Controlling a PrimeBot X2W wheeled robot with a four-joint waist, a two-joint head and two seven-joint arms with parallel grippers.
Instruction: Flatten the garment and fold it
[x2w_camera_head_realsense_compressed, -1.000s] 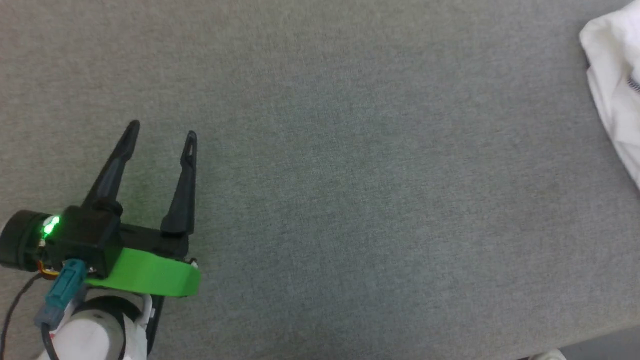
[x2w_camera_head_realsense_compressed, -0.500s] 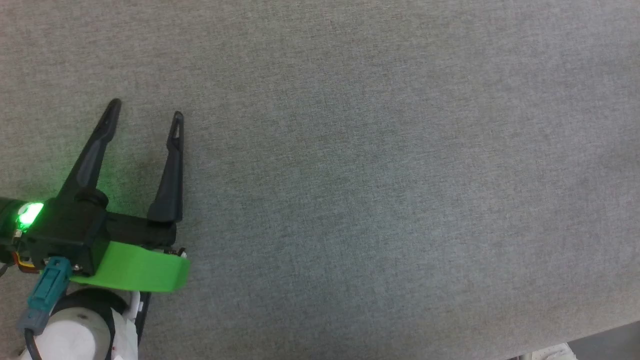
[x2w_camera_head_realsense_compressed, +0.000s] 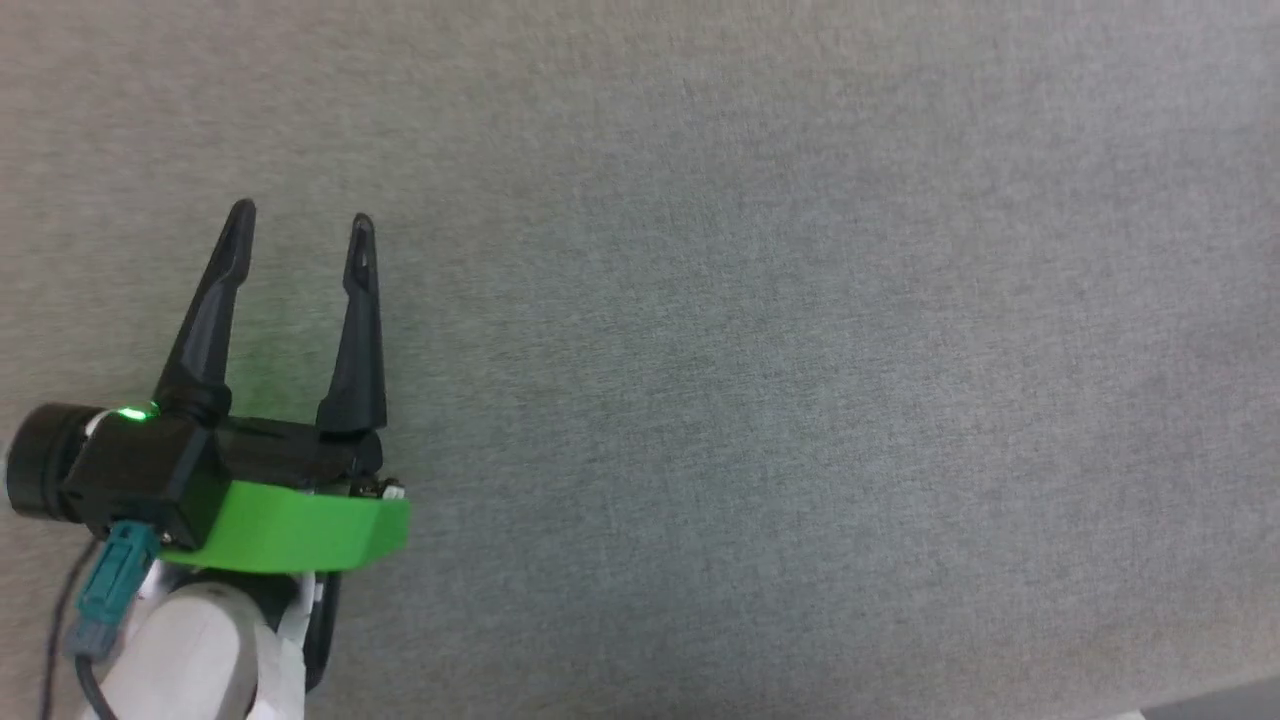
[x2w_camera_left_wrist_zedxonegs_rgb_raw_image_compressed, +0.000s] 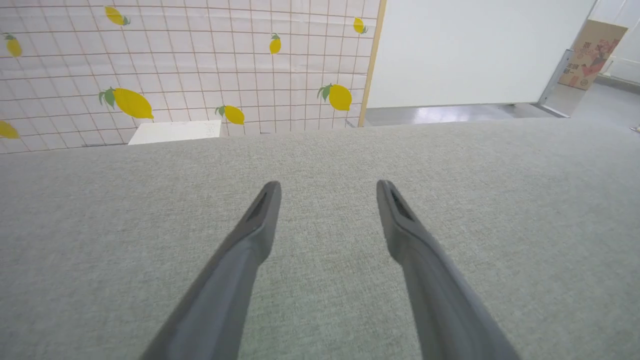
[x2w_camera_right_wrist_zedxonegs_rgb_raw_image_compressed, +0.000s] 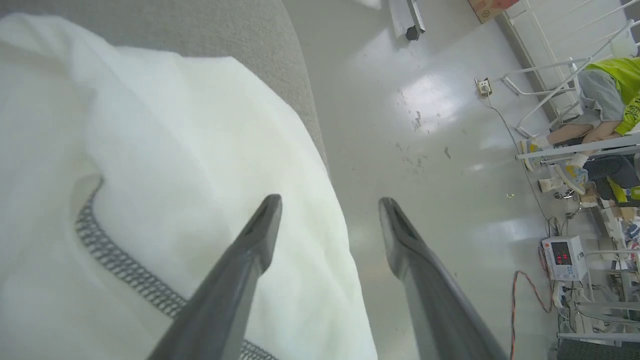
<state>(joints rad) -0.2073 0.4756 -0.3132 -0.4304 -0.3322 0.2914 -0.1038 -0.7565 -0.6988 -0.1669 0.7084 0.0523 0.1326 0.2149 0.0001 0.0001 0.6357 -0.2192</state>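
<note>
Head view: the left claw hovers at the lower left over the grey fabric-covered counter, its two dark fingers spread wide with nothing between them. In the left wrist view the same claw points across the bare counter toward a lemon-patterned wall and a white box beyond the far edge.

In the right wrist view the right claw is also wide open and grips nothing. The garment lies bunched at the counter's rounded edge, a dark stitched seam curving across it. One finger lies over the white cloth, the other over the shiny floor; whether the finger touches the cloth cannot be told.
</note>
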